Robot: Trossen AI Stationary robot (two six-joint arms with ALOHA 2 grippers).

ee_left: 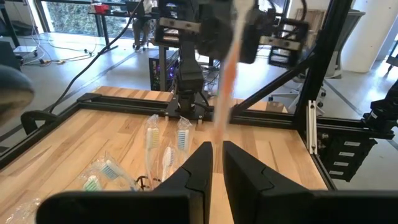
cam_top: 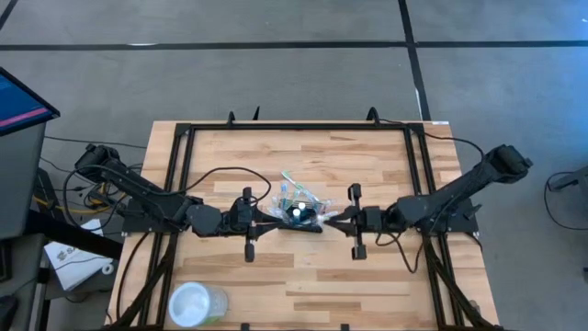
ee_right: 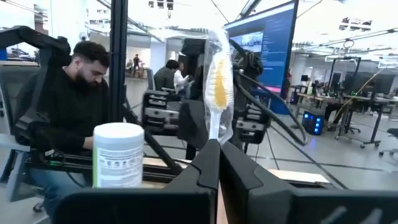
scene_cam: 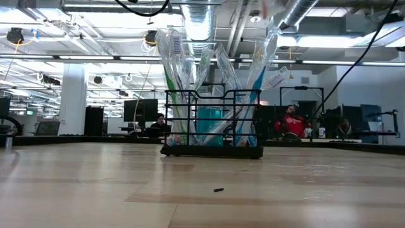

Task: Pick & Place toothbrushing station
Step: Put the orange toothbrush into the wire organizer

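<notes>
**Caddy at mid-desk, both pincers closed high above it**

Standing upright at the middle of the desk (cam_top: 367,165), the toothbrushing station (scene_cam: 212,123) is a black wire-mesh caddy resting flat on the wood, packed with wrapped toothbrushes (scene_cam: 174,69) that splay out above its rim. From above it sits directly between my two arms.

My left pincer (cam_top: 266,218) reaches in from the left, its tips high above the caddy. In its wrist view the two fingers (ee_left: 200,163) stand almost together, a thin gap between them, and a wrapped orange brush (ee_left: 225,81) rises just beyond; whether they pinch anything I cannot tell.

My right pincer (cam_top: 333,219) comes in from the right, fingers (ee_right: 205,165) likewise nearly closed, a wrapped yellow brush (ee_right: 217,87) standing just past the tips. Grip unconfirmed.

A white-lidded tub (cam_top: 195,303) sits well apart at the front-left corner.
</notes>
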